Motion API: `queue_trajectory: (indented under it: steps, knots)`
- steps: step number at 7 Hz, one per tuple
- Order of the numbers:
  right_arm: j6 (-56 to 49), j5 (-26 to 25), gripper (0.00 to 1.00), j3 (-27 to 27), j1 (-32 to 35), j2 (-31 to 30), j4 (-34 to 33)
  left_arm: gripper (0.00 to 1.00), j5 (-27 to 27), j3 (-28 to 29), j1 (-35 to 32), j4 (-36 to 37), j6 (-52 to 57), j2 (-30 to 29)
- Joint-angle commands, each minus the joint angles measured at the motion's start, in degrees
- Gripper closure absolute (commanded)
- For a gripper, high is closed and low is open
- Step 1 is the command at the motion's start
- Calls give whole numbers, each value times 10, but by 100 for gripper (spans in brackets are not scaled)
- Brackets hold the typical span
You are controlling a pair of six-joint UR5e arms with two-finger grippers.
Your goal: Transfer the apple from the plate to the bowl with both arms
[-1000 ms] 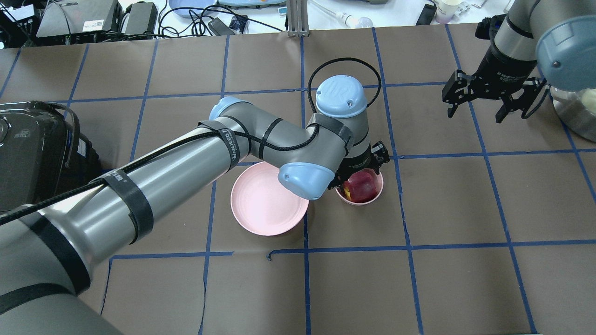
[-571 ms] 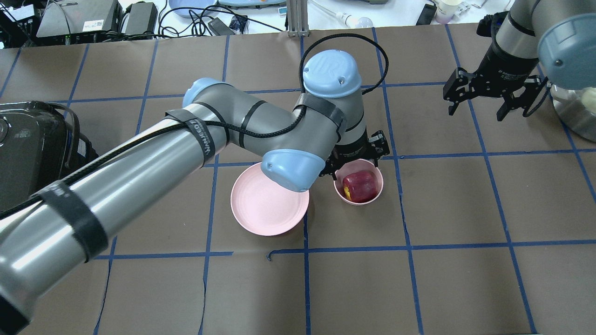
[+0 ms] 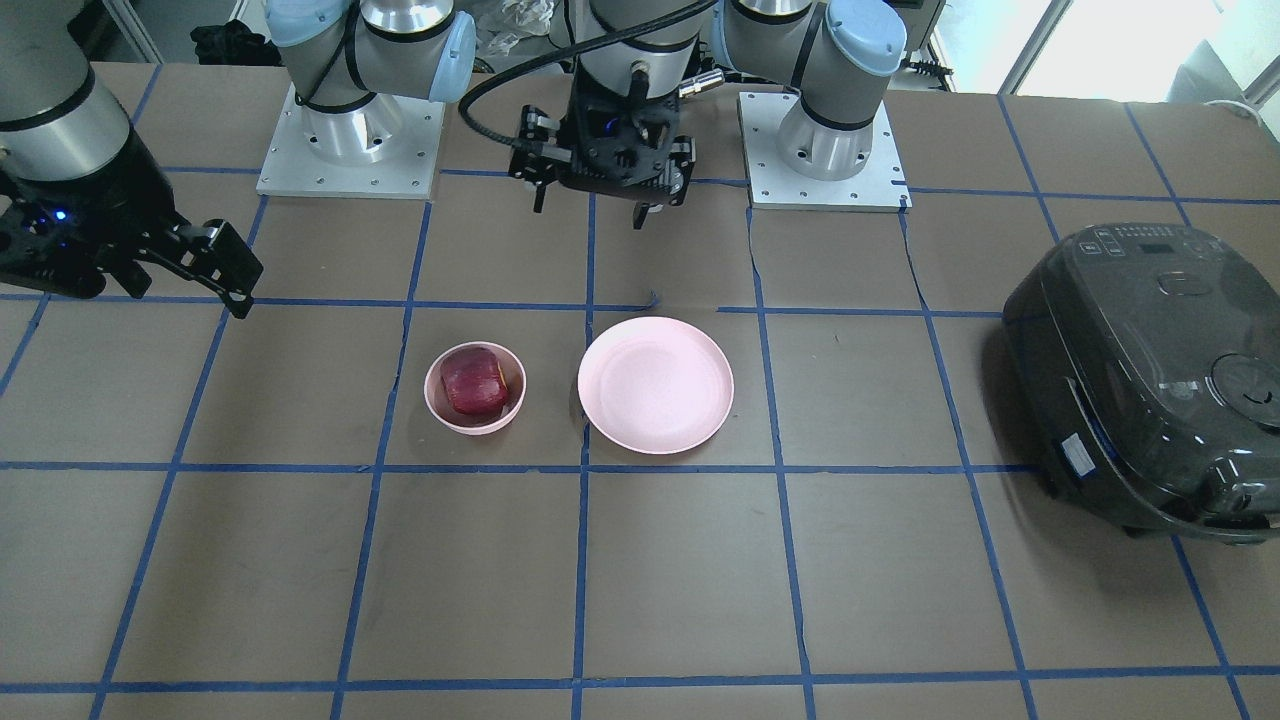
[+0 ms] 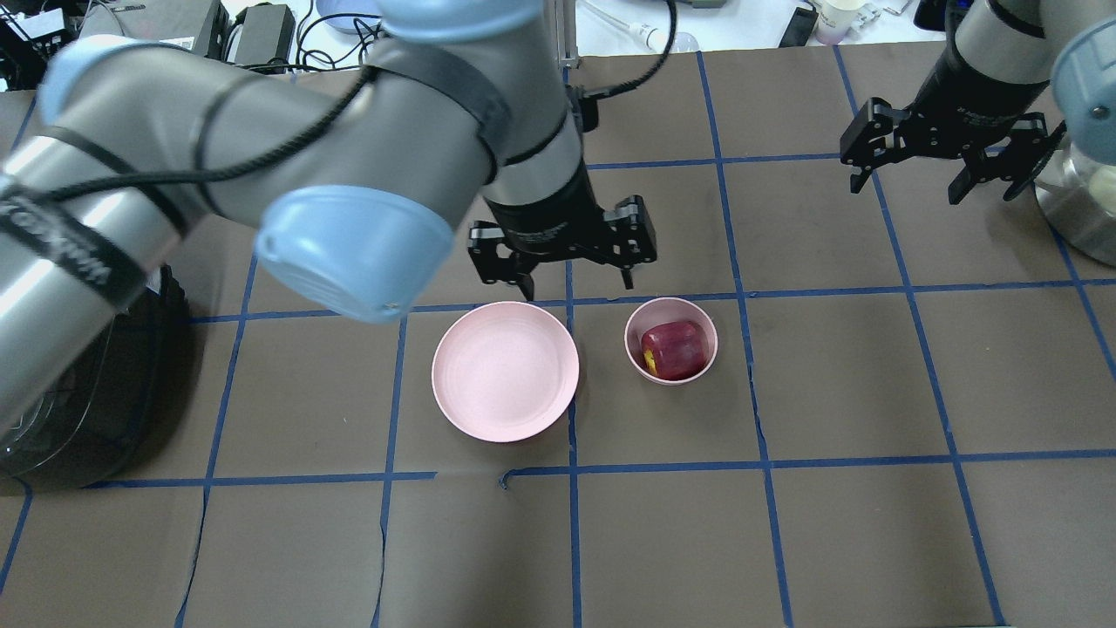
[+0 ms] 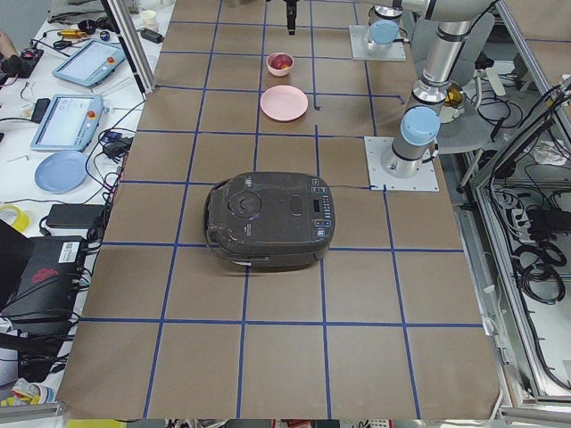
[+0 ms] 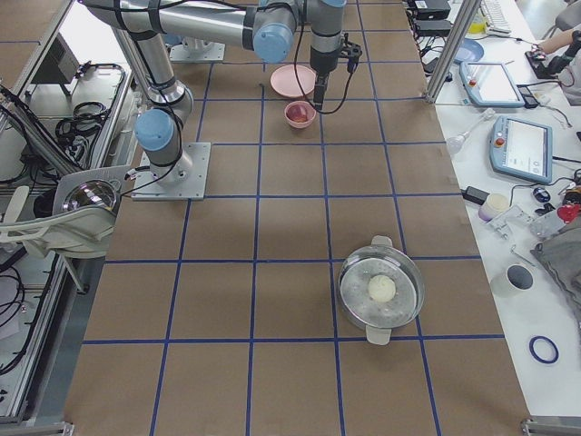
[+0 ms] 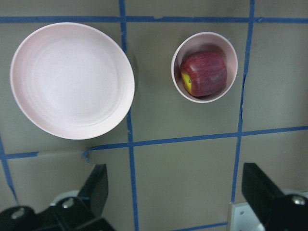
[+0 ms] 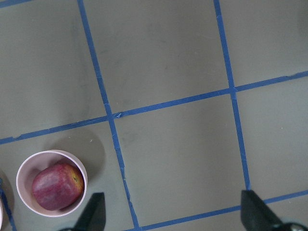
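The dark red apple (image 4: 673,349) lies inside the small pink bowl (image 4: 704,324); both also show in the front view, apple (image 3: 473,381) and bowl (image 3: 436,398). The wide pink plate (image 4: 505,371) sits empty beside the bowl, on its left in the overhead view. My left gripper (image 4: 575,277) is open and empty, raised above the table just beyond the plate and bowl. My right gripper (image 4: 907,185) is open and empty, high at the far right. The left wrist view looks down on the apple (image 7: 204,74) in the bowl (image 7: 177,67) and on the plate (image 7: 71,80).
A black rice cooker (image 3: 1150,375) stands at the robot's left end of the table. A steel pot (image 6: 380,291) with a pale round thing inside stands at the robot's right end. Blue tape lines grid the brown table.
My left gripper has risen out of the bowl and drawn back over the plate's far side. The apple stays in the bowl. The right gripper shifted slightly.
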Motion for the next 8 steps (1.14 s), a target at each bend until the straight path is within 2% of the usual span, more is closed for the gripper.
queue_trajectory:
  steps: [1, 2, 4, 5, 8]
  knots:
    - [1, 1, 0, -2, 37, -6, -4, 0, 60, 12, 96, -37, 50, 36]
    - [1, 1, 0, -2, 38, -7, -2, 0, 100, 12, 135, -36, 80, 44]
    - [0, 0, 0, -2, 50, -8, -4, 0, 110, 9, 167, -22, 158, 50]
    - [0, 1, 0, -1, 52, -9, -4, 0, 124, 6, 167, -21, 158, 51]
    - [0, 0, 0, -1, 52, -9, -3, 0, 122, -2, 167, 7, 155, 48]
